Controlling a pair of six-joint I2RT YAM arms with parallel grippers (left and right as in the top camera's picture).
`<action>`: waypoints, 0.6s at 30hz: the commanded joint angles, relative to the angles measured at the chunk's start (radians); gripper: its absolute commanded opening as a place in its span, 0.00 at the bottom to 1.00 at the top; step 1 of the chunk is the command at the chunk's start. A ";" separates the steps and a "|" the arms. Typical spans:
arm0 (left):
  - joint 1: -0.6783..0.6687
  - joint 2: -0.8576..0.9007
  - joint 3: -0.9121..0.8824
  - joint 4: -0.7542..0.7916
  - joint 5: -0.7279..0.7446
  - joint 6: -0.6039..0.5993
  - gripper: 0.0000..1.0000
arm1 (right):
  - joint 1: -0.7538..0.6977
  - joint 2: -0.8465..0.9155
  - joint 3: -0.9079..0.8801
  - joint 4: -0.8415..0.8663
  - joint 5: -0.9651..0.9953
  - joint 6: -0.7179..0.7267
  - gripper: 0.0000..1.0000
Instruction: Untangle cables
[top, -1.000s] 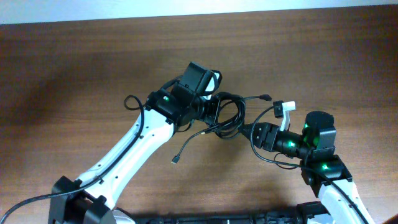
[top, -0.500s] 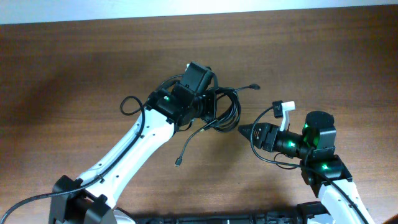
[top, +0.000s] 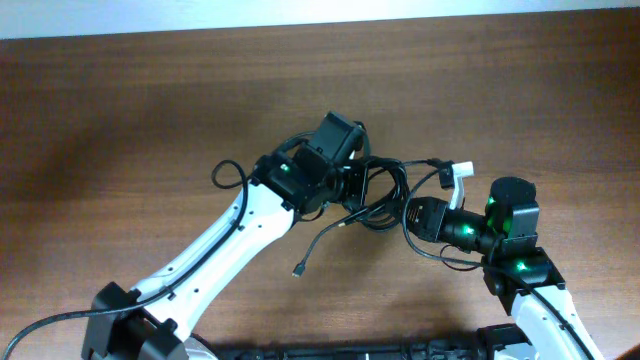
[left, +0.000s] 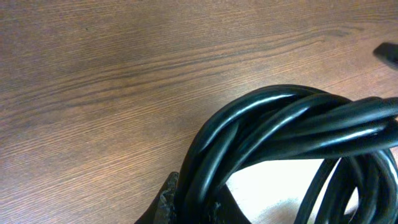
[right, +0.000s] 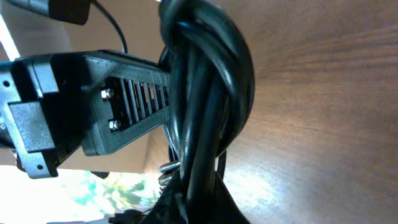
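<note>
The cables (top: 380, 188) are thin black cords bunched into one small coil in the middle of the table. My left gripper (top: 352, 187) is shut on the coil's left side, and in the left wrist view the cords (left: 280, 124) curve in loops between its jaws. My right gripper (top: 398, 212) is shut on the coil's right side, and in the right wrist view the bundle (right: 205, 93) rises out of its jaws. One loose cord trails down to a small plug (top: 298, 272). Another plug end (top: 437, 163) sticks out at the upper right.
The brown wooden table (top: 120, 120) spreads all around the coil. Its far edge meets a pale strip (top: 300, 15) along the top. The left arm's black wrist housing (right: 93, 106) stands close to the bundle in the right wrist view.
My left gripper has carried the coil to the right. My right gripper, open and apart from it before, has shut on its right side. The trailing plug has shifted right.
</note>
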 joint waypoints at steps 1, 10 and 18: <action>-0.005 0.005 0.023 0.010 0.019 -0.012 0.00 | 0.007 0.003 0.014 -0.008 0.006 -0.015 0.04; 0.056 -0.025 0.027 0.009 -0.011 -0.012 0.00 | 0.007 0.004 0.014 -0.132 0.064 -0.019 0.04; 0.100 -0.114 0.027 0.009 -0.011 -0.005 0.00 | 0.007 0.004 0.014 -0.254 0.201 -0.019 0.04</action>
